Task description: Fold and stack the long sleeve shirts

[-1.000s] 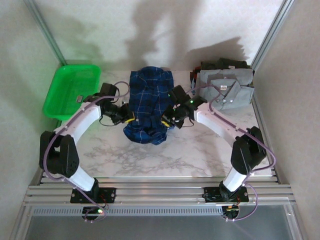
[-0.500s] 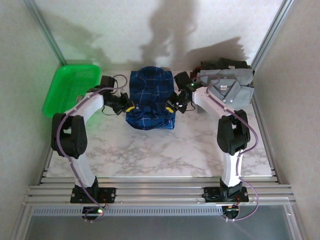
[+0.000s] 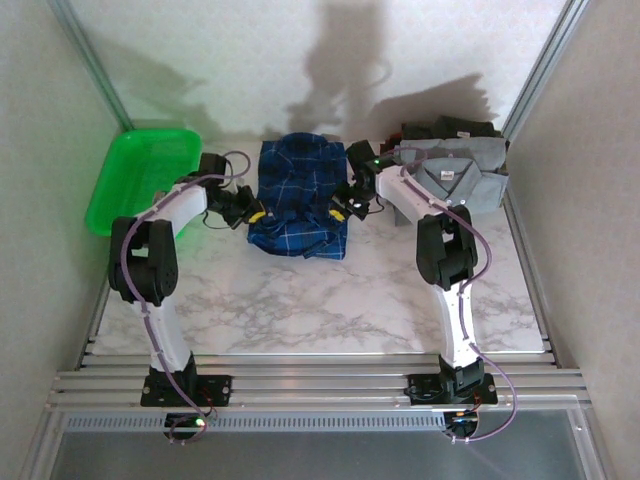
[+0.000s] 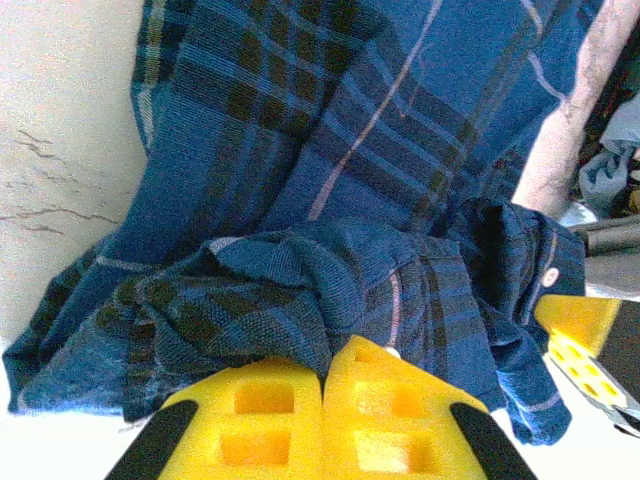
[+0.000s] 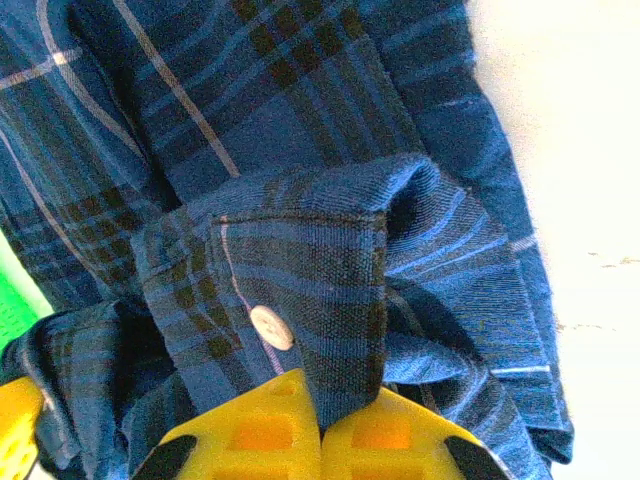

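Folding the plaid shirt (image 3: 298, 195) in half, by the look of it, with the near hem gathered up over the body. Nothing to clear on the near half of the worktop (image 3: 320, 300).

Left gripper (image 3: 256, 215) clamped shut on a bunched fold at the shirt's left side, cloth puckered right at the fingertips. Right gripper (image 3: 340, 208) pinched tight on the right side, a cuff (image 5: 300, 270) with its button (image 5: 271, 328) caught between the pads. Shirt lying mid-worktop toward the far edge, collar end farthest away.

To do it well:
- Carry both pinches toward the far edge together, level and at one pace, so the crease runs square across the shirt.
- Keep the cloth lifted just clear of the layer beneath; dragging would likely shove the whole shirt back and wrinkle it.
- Lay the hem even with the shoulders, not past the collar.
- Mind the cuff: best tucked inside the fold, not left trailing out at the side.
- Lower until the cloth rests flat, then let go, both sides at once.
- Steer the right arm clear of the grey shirt (image 3: 455, 180), just beside it on the darker folded pile (image 3: 450, 128) at the far right corner.

Basket (image 3: 150, 133) at the far left corner, well out of the way.
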You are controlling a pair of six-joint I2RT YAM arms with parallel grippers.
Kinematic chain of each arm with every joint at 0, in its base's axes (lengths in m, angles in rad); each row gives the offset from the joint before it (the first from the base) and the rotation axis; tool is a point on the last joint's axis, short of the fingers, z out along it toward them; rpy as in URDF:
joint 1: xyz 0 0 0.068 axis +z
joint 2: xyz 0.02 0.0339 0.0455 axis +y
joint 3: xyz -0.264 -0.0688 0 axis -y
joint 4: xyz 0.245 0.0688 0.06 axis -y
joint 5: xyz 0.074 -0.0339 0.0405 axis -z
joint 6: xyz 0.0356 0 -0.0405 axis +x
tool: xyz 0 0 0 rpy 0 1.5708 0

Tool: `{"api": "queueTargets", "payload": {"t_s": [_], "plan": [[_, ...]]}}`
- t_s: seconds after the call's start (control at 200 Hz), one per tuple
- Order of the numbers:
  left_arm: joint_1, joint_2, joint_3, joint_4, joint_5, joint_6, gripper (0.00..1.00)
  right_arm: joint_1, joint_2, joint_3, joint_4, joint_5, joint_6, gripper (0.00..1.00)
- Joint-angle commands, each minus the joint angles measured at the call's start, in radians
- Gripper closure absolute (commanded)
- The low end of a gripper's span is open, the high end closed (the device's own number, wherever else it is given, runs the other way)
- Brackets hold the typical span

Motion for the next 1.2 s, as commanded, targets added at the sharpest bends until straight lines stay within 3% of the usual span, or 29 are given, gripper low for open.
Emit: {"api": "queueTargets", "payload": {"t_s": [0.0,0.215,0.37,0.495,0.566,0.671,0.701,0.871,1.051,1.196], "plan": [[0.012,0.030,0.023,0.017,-0.003,-0.005,1.00,-0.010,0.045,0.067,-0.022,-0.030,-0.008,0.98],[0.020,0.063,0.046,0.043,-0.005,-0.038,0.92,-0.009,0.113,0.116,0.004,-0.050,0.040,0.93],[0.019,0.037,0.068,0.070,0.002,-0.085,0.56,-0.009,0.150,0.167,0.018,-0.061,0.084,0.82],[0.034,-0.056,0.091,0.080,-0.013,-0.143,0.47,-0.009,0.151,0.213,0.041,-0.066,0.109,0.64],[0.038,-0.161,0.100,0.097,-0.078,-0.181,0.28,-0.007,0.123,0.231,0.060,-0.048,0.109,0.53],[0.038,-0.228,0.168,0.010,-0.129,-0.173,0.18,-0.008,0.074,0.256,0.071,-0.008,0.085,0.39],[0.038,-0.246,0.173,-0.008,-0.137,-0.167,0.08,-0.006,0.062,0.266,0.059,0.012,0.070,0.37],[0.034,-0.360,0.114,-0.105,-0.196,-0.107,0.03,-0.006,-0.016,0.252,-0.014,0.084,-0.030,0.33],[-0.021,-0.537,-0.180,-0.107,-0.231,-0.092,0.03,-0.006,-0.133,0.095,-0.041,0.144,-0.130,0.31],[-0.078,-0.612,-0.432,0.033,-0.144,-0.151,0.03,0.007,-0.256,-0.114,-0.003,0.127,-0.181,0.32]]}}
